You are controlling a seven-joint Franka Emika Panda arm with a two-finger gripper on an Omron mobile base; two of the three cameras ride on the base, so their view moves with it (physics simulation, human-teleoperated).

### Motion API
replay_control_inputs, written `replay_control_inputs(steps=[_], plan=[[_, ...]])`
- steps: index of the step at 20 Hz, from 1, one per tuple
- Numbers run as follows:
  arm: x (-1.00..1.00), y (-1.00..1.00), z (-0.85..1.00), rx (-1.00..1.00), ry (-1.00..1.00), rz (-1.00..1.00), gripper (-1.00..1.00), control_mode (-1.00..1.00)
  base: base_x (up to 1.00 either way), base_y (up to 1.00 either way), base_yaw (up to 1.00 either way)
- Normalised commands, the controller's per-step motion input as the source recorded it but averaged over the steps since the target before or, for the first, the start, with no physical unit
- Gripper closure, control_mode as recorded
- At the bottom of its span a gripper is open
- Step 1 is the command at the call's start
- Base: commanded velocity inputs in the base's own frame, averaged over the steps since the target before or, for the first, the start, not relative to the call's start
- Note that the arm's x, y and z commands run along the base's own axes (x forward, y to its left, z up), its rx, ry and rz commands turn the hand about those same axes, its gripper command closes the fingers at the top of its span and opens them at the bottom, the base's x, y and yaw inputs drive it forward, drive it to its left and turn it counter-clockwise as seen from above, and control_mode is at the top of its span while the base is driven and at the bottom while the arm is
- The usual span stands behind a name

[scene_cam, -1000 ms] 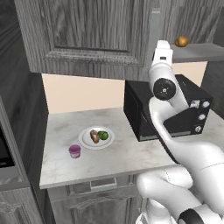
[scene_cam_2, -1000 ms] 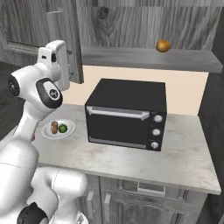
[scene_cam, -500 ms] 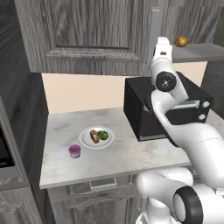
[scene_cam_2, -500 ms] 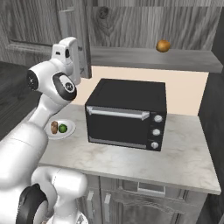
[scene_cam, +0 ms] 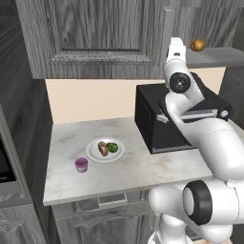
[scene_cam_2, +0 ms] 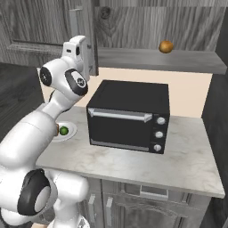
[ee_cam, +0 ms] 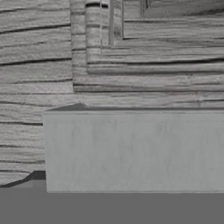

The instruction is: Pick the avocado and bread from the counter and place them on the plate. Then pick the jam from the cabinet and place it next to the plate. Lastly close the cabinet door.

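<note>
cabinet (scene_cam: 95, 38) dk woodgrain | plate (scene_cam: 93, 155) round wht | gripper (scene_cam: 175, 45) jaws wide, empty

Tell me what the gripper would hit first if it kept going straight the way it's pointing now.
Most likely the cabinet door: in the hand view its grey wood grain and raised panel frame lie straight ahead of the gripper. How near it is, the pictures don't settle.
</note>
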Motion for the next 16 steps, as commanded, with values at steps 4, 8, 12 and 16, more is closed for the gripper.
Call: replay_control_inputs(steps=[4, 8, 12, 16], plan=[[0.38, 0.03, -0.07, 0.0, 0.0, 0.0, -1.0, -1.0, 0.0, 0.0, 0.0], [0.4, 0.04, -0.06, 0.0, 0.0, 0.0, -1.0, -1.0, 0.0, 0.0, 0.0], [0.49, 0.08, -0.08, 0.0, 0.0, 0.0, -1.0, -1.0, 0.0, 0.0, 0.0], [0.55, 0.13, -0.08, 0.0, 0.0, 0.0, -1.0, -1.0, 0.0, 0.0, 0.0]])
